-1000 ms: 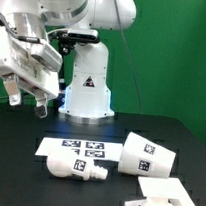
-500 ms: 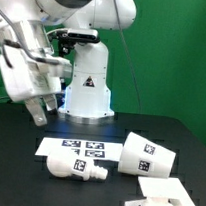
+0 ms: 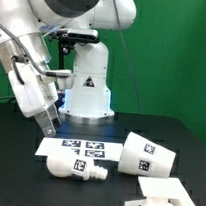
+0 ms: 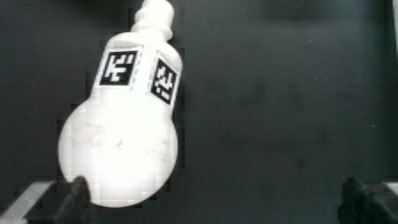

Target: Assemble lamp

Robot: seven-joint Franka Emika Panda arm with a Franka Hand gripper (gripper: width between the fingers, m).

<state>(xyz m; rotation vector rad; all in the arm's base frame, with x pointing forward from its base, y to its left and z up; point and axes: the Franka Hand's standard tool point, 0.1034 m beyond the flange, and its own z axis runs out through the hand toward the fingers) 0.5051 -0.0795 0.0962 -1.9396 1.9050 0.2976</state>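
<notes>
The white bulb (image 3: 76,167) lies on its side on the black table, neck toward the exterior view's right. It lies in the left half of the wrist view (image 4: 125,130), with two tags near its neck. My gripper (image 3: 49,125) hangs above and a little to the exterior view's left of the bulb, open and empty. In the wrist view the gripper (image 4: 217,205) has its dark fingertips (image 4: 63,200) wide apart, one beside the bulb's round head. The tapered shade (image 3: 147,155) lies on its side at the exterior view's right. The flat base (image 3: 155,200) lies in front of the shade.
The marker board (image 3: 82,147) lies flat just behind the bulb. The big white robot base (image 3: 87,85) stands behind it.
The arm has swung down and toward the exterior view's right, bringing the gripper closer to the bulb. The lamp parts have not moved.
</notes>
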